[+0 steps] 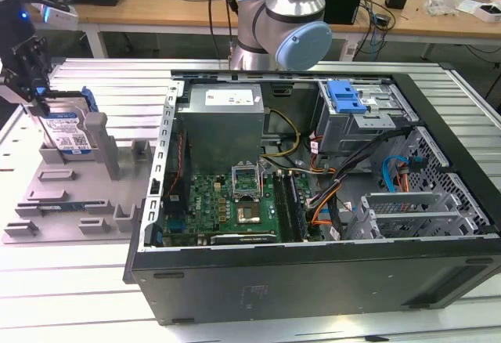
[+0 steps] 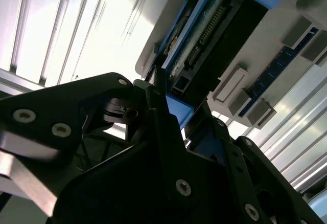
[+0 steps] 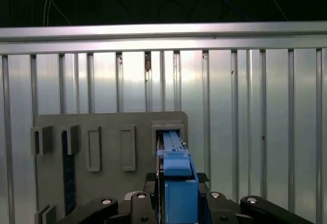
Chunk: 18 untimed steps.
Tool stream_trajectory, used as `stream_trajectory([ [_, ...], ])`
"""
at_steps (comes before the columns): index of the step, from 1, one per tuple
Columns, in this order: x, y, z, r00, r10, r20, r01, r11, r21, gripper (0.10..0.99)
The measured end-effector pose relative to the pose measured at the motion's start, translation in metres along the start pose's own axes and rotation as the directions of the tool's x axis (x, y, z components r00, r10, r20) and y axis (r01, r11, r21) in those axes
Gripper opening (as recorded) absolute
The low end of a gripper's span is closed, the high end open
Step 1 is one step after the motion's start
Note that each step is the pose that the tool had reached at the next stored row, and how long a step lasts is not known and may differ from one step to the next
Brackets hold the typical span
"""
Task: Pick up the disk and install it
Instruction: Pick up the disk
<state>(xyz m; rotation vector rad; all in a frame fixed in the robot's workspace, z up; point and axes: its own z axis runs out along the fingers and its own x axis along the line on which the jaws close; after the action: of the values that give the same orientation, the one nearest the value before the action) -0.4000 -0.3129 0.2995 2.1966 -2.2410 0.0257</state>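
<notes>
Close in, in both wrist views, your gripper [image 3: 177, 179] straddles the blue-bracketed top edge of the disk [image 3: 176, 170]. The disk stands on edge in its slot in the grey fixture [image 3: 110, 119], likely so that edge is offered up for a grasp; the jaws are clamped on it. The exterior view adds that fixture and disk sit on the ribbed counter [image 1: 102, 77] at its left, right beside the open computer case [image 1: 313, 280], with its drive cage [image 1: 368, 124] beyond.
</notes>
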Motion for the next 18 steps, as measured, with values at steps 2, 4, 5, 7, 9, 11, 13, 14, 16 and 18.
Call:
stream_trajectory([
  [2, 0.0003, 0.0000, 0.0000, 1.0000, 0.000, -0.0001, 0.000, 1.0000, 0.000, 0.392],
  [4, 0.0008, 0.0000, 0.0003, 1.0000, 0.000, 0.0000, 0.000, 1.0000, 0.000, 0.365],
  [5, 0.0009, 0.0000, 0.0004, 1.0000, 0.000, -0.0001, 0.000, 1.0000, 0.000, 0.365],
  [7, 0.0009, 0.0001, 0.0004, 1.0000, 0.000, -0.0001, 0.000, 1.0000, 0.000, 0.365],
  [9, 0.0010, 0.0001, 0.0005, 1.0000, 0.000, -0.0001, 0.000, 1.0000, 0.000, 0.365],
  [11, 0.0009, 0.0000, 0.0005, 1.0000, 0.000, -0.0001, 0.000, 1.0000, 0.000, 0.365],
  [13, 0.0009, 0.0000, 0.0006, 1.0000, 0.000, -0.0001, 0.000, 1.0000, 0.000, 0.365],
  [14, 0.0009, 0.0000, 0.0006, 1.0000, 0.000, -0.0001, 0.000, 1.0000, 0.000, 0.365],
  [16, 0.0009, 0.0000, 0.0006, 1.0000, 0.000, -0.0001, 0.000, 1.0000, 0.000, 0.365],
  [18, 0.0009, 0.0000, 0.0000, 1.0000, 0.000, 0.0000, 0.000, 1.0000, 0.000, 0.365],
])
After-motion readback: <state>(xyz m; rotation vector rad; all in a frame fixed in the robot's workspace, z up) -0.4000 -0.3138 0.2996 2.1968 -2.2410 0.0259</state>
